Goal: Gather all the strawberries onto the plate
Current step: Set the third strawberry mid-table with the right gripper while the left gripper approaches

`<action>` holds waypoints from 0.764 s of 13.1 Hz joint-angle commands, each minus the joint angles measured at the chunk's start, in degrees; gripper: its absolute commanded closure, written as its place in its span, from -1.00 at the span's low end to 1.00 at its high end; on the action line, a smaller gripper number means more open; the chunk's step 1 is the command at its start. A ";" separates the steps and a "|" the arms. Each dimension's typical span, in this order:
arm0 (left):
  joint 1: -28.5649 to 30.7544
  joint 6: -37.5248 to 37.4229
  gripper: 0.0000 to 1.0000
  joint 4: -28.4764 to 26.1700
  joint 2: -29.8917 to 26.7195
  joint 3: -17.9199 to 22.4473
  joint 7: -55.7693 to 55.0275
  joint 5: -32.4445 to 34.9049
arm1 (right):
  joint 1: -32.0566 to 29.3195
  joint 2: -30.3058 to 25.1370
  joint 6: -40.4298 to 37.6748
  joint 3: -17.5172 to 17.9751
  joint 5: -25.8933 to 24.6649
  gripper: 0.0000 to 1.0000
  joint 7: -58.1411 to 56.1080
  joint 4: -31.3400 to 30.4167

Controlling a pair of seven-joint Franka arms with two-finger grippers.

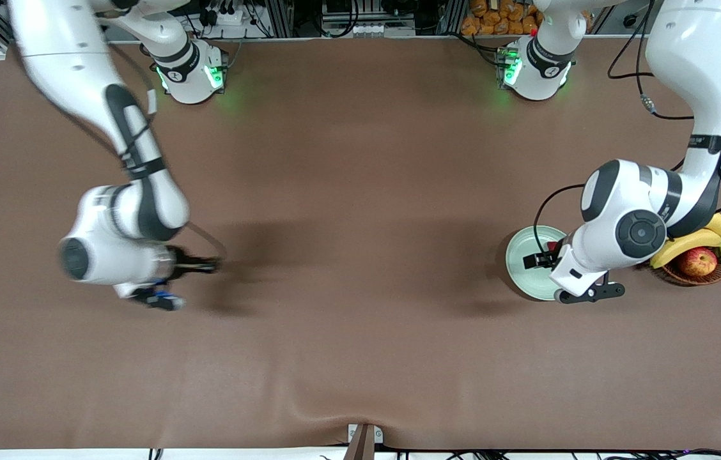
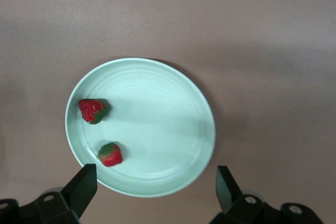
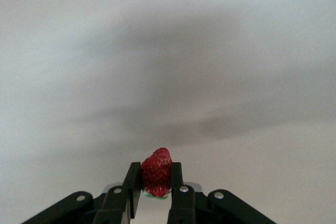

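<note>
Strawberries (image 2: 102, 132) (two so far) lie in the mint plate (image 2: 173, 177) under the left gripper (image 2: 155, 187), jaws spread wide, while the right gripper (image 3: 156, 192), over bare table, pinches the third strawberry (image 3: 157, 174), which needs carrying across to the plate.

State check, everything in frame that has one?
plate: on table, holds two strawberries
two strawberries: loose in plate, apart
third strawberry: gripped by right end effector
left end effector: open, empty, over plate
right end effector: shut on third strawberry
wicker basket: holds bananas, apple
</note>
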 commanded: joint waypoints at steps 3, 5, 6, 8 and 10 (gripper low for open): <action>-0.45 -6.03 -1.00 3.89 -0.70 -2.59 -2.62 -7.01 | 12.49 3.68 8.05 -0.52 22.90 1.00 8.61 3.00; -1.41 -6.03 -1.00 3.89 -0.44 -3.56 -6.13 -7.82 | 18.73 6.48 16.74 -0.52 30.66 1.00 8.88 3.44; -2.55 -6.03 -1.00 3.72 0.17 -3.74 -8.58 -7.82 | 21.54 8.41 21.57 -0.52 32.78 1.00 8.88 4.84; -6.24 -5.51 -1.00 3.72 2.10 -3.65 -15.34 -7.21 | 25.07 11.67 26.61 -0.52 36.30 1.00 9.84 7.47; -8.44 -3.76 -1.00 3.72 3.86 -3.48 -19.67 -7.03 | 27.10 14.66 28.99 -0.52 38.42 0.83 16.14 11.60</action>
